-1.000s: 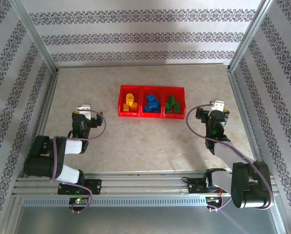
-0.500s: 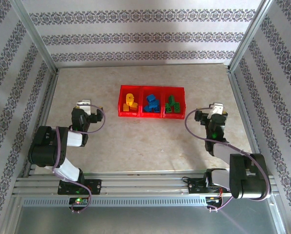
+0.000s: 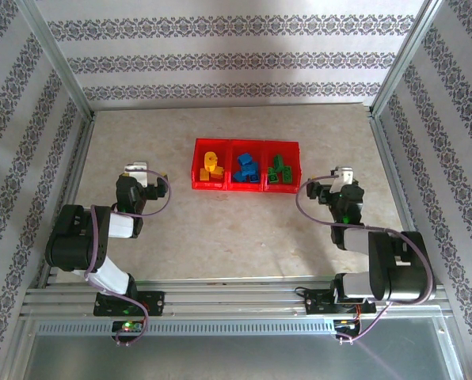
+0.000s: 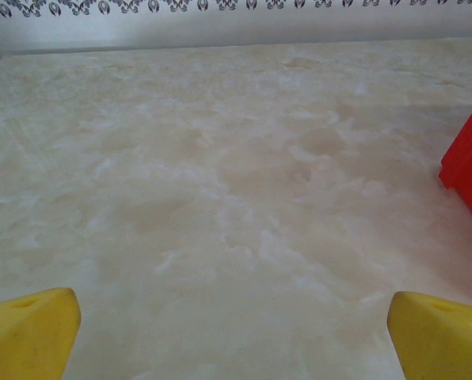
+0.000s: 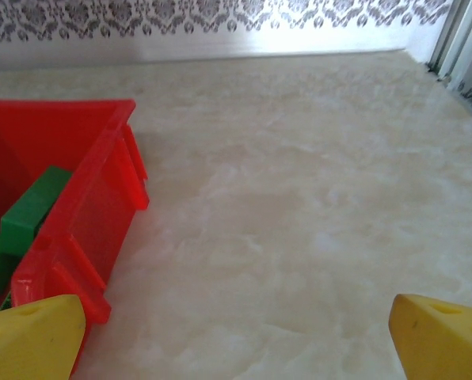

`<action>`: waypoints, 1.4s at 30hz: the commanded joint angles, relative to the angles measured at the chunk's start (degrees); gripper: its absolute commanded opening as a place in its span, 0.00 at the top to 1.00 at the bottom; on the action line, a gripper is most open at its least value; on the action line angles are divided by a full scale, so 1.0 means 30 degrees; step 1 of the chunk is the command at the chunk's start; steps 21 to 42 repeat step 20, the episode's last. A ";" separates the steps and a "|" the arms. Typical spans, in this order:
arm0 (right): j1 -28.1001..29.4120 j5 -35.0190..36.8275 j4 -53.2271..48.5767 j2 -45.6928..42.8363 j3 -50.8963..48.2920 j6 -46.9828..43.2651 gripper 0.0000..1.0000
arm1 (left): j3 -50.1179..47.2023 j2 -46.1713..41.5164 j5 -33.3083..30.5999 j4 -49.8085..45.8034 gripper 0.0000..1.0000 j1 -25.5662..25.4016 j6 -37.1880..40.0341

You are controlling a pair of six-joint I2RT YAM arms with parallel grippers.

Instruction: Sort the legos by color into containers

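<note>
The red tray of three containers (image 3: 220, 187) lies at the table's middle back. Yellow legos (image 3: 212, 166) fill its left compartment, blue legos (image 3: 246, 169) the middle one, green legos (image 3: 280, 170) the right one. My left gripper (image 3: 138, 180) rests low, left of the tray, open and empty; in the left wrist view the gripper (image 4: 236, 340) has yellow fingertips (image 4: 30, 328) spread wide over bare table, with the tray's corner (image 4: 470, 158) at the right edge. My right gripper (image 3: 339, 188) stands right of the tray, open and empty (image 5: 236, 340), beside the tray wall (image 5: 85, 229) and a green lego (image 5: 30, 210).
Patterned walls on metal posts (image 3: 62, 71) close in the table on three sides. Bare marbled tabletop (image 3: 236, 237) stretches between the arms and in front of the tray. The arm bases sit on a rail (image 3: 236, 297) at the near edge.
Both arms have shifted only a little. The left gripper moved slightly forward first, then the right drew a little left and lower. The legos and tray have not moved.
</note>
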 commanded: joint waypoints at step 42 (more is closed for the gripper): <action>0.0307 0.1075 0.1844 0.2686 0.1407 0.0434 0.02 | -0.0065 -0.0100 0.0556 -0.0069 0.00 0.0159 -0.0062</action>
